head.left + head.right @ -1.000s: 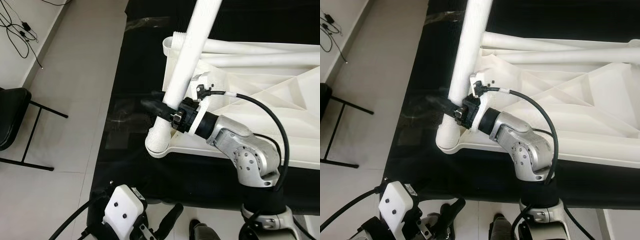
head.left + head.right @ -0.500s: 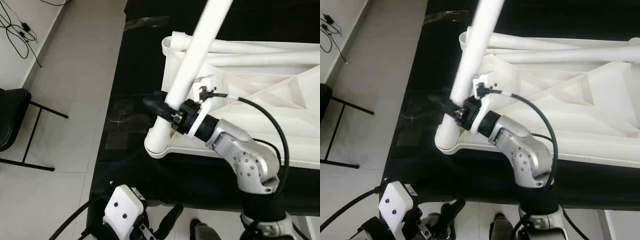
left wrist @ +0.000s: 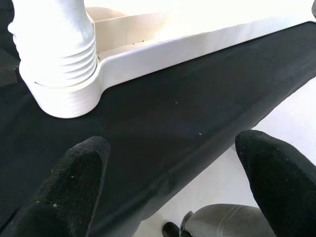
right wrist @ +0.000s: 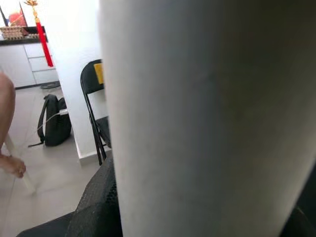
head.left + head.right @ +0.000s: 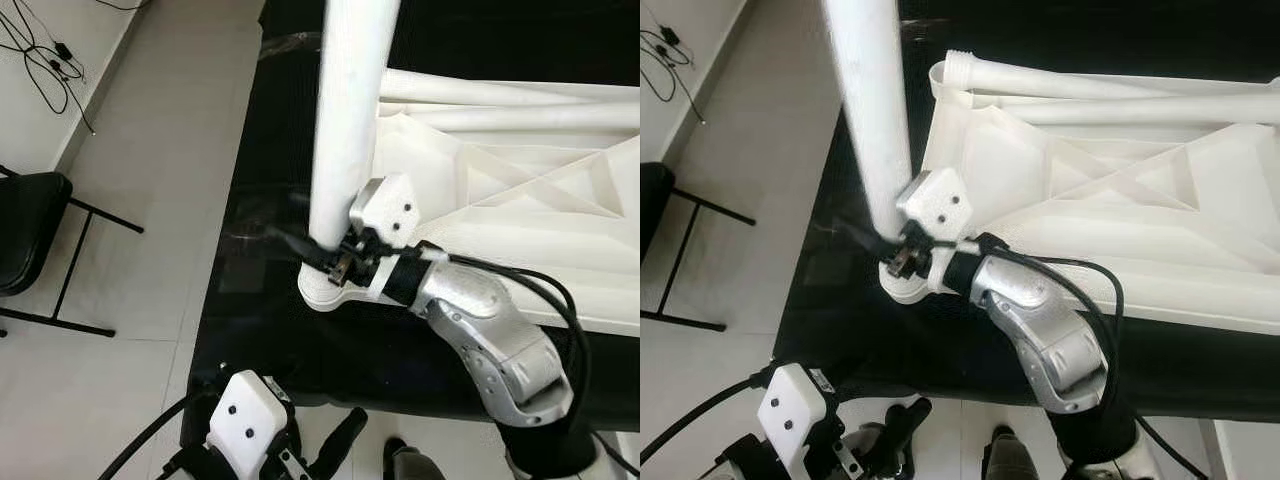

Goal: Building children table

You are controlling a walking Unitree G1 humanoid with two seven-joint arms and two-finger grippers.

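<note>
At the tabletop [image 5: 500, 210] corner, the right gripper [image 5: 335, 262] clamps the leg [image 5: 345, 120] upright in its socket [image 3: 61, 96] to screw it in, while the left gripper [image 3: 168, 182] hangs open.

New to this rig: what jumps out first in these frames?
The thick white table leg stands upright in the corner socket of the upturned white tabletop, which lies on a black surface. The right claw is clamped around the leg just above the socket. The left claw hangs open, low by the black surface's near edge.
</note>
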